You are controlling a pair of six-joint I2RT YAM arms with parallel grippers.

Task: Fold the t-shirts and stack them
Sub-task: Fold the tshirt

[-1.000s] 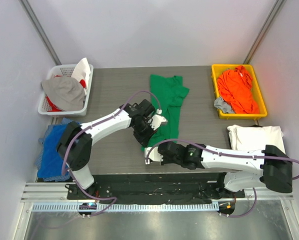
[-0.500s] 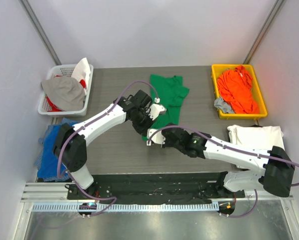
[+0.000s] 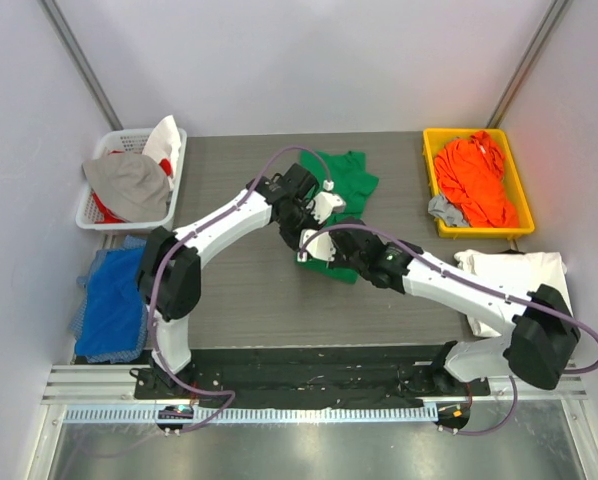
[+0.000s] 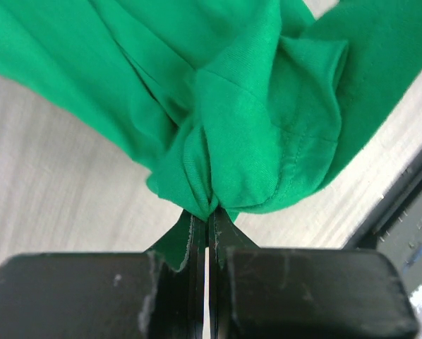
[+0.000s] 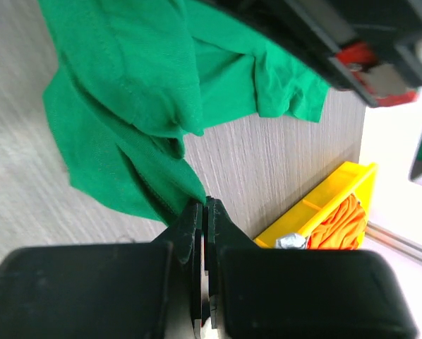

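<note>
1. the green t-shirt (image 3: 347, 172), a soft knit cotton, lies bunched in deep folds at the middle of the table (image 3: 229, 290), with a stitched hem showing.
2. the left gripper (image 4: 209, 219) is clenched on a pinched wad of that shirt's cloth.
3. the right gripper (image 5: 204, 208), just beside the left one, is clamped on a thin edge of the same shirt.
4. among the clothes are the green shirt, an orange t-shirt (image 3: 474, 180) crumpled in a yellow plastic bin (image 3: 426, 180) at the far right, and a white t-shirt (image 3: 509, 275) lying flat at the table's right edge.
5. the table is grey with a fine wood grain. a white lattice basket (image 3: 99, 222) at the far left holds a grey cloth (image 3: 129, 180). one blue cloth (image 3: 109, 300) lies at the near left.
</note>
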